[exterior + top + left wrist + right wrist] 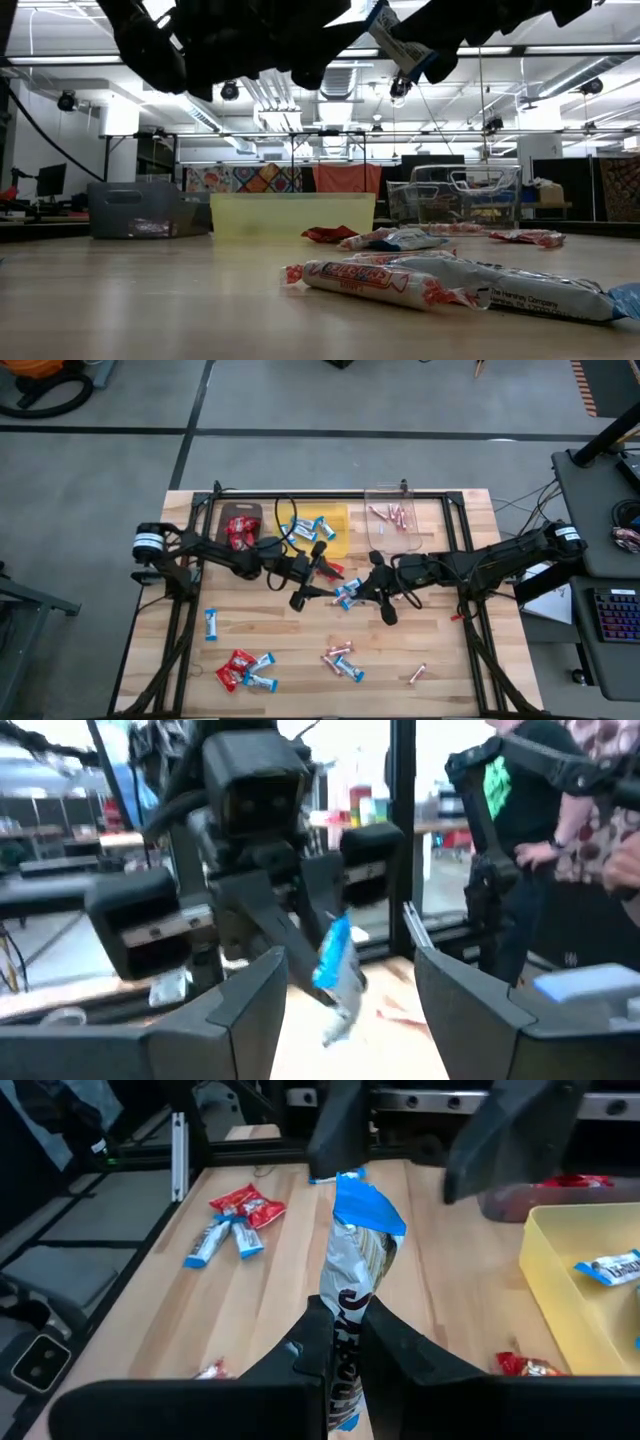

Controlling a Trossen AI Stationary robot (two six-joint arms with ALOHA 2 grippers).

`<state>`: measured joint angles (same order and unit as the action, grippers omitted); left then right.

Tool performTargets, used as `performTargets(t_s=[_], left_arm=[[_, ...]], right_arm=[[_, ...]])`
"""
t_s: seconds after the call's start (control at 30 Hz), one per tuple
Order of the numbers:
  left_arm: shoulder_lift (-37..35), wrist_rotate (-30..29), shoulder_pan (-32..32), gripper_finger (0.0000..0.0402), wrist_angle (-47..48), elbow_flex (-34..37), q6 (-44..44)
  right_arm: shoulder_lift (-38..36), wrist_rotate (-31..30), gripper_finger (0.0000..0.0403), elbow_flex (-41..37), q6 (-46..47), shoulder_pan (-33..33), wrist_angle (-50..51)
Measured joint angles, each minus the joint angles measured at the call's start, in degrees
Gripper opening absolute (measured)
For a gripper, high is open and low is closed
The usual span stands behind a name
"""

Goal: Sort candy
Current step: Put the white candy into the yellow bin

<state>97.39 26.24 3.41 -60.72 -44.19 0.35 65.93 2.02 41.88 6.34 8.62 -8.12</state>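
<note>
Wood-topped table (300, 660): loose candy is scattered across it. At the far left, the brown bin (240, 525) is seen to hold red packets; beside it the yellow bin (322, 530) holds blue-and-white bars; the clear bin (392, 525) further right holds pink sticks. Unsorted pieces (243, 672) are left near the front edge, with more (342, 660) toward the centre.

The left gripper (318, 572) is raised above the table centre, in front of the yellow bin. Its fingers (240, 1010) are half open and nothing is held between them.

The bar (352, 1295) is pinched around its middle by the right gripper (340, 1355), whose jaws are closed tightly on the wrapper. It is held aloft between the two grippers, with its blue end pointing toward the left gripper.

Risks are judged as follows. The grip is on the bar's middle only, so the bar could slip or swing during travel. With both grippers close together, contact between them is possible if either is moved carelessly. A release short of the yellow bin would drop the bar onto the table or a neighbouring bin.
</note>
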Motion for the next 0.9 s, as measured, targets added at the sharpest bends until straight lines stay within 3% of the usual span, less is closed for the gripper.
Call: performTargets(t_s=[0.2,0.47,0.6,0.77,0.9], left_arm=[[4.4,0.0,-0.1,0.0203,-8.8,0.0,-3.9],[9.6,0.3,-0.5,0.0196,-9.7,-5.0,-6.0],[9.9,0.3,-0.5,0.0148,-10.0,-4.7,-5.0],[9.9,0.5,-0.2,0.0028,-10.0,-4.5,-5.0],[9.6,0.4,-0.2,0.0017,-9.9,-4.4,-5.6]], right_arm=[[0.0,0.1,0.0028,0.0,-1.3,0.0,-0.4],[0.0,0.0,0.0028,0.0,-3.5,0.0,-1.6],[0.0,0.0,0.0028,0.0,-3.6,0.0,-1.5],[0.0,-0.5,0.0038,0.0,-3.3,0.0,-1.3],[0.0,-2.4,0.0063,0.0,-1.3,0.0,-1.2]])
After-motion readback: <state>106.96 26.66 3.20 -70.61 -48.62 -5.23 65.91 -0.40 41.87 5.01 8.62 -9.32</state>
